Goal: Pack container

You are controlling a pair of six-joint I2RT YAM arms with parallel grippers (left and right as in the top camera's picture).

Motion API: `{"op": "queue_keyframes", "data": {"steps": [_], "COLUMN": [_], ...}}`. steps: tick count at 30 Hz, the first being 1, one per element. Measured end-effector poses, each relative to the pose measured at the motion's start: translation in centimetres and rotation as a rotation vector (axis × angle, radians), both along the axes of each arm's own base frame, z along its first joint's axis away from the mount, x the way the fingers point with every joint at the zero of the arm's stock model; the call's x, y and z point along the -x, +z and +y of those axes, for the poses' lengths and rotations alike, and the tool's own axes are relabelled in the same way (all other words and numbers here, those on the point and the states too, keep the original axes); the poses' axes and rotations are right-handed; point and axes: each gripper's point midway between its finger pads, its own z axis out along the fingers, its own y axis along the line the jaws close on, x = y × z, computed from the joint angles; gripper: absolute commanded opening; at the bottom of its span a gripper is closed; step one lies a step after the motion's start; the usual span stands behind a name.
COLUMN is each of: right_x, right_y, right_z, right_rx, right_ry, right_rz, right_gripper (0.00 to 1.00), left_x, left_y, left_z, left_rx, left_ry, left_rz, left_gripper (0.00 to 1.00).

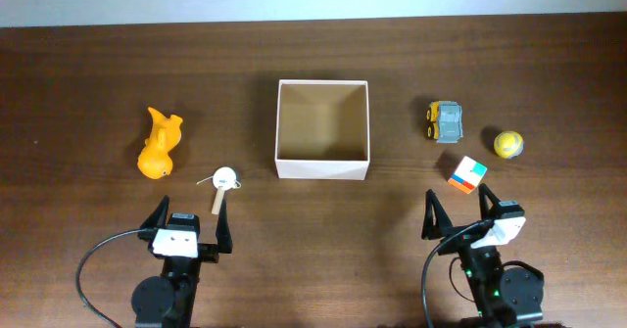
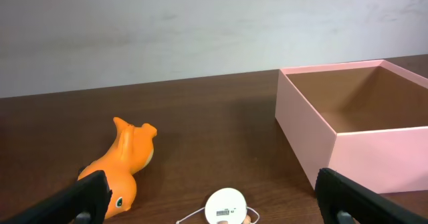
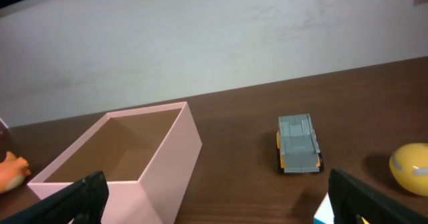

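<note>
Your left claw (image 1: 193,220) and right claw (image 1: 458,215) both gape wide, gripping nothing, over the table (image 1: 78,73) just short of the empty container (image 1: 322,167).

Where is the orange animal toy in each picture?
Overhead: the orange toy lies at middle left, left of the container.
Left wrist: it sits at lower left, with the container on the right.
Right wrist: only a bit of it peeks in at the left edge, past the container.
Shared landmark: the open container.
</note>
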Motion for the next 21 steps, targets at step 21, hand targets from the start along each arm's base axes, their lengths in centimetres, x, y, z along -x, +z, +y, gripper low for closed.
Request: {"op": "queue_keyframes", "data": {"steps": [21], "right_x": [-2.3], "right_y": [12.9], "right_z": [0.6], "right_rx": [0.136], "right_ry": [0.053], "right_rz": [0.481], "right_gripper": [0.99], "left_x": [0.0], "left_y": [0.0], "left_z": [0.0], "left_rx": [0.000], "left_ry": [0.000], "left_rz": [0.000], "left_gripper": [0.99]}}
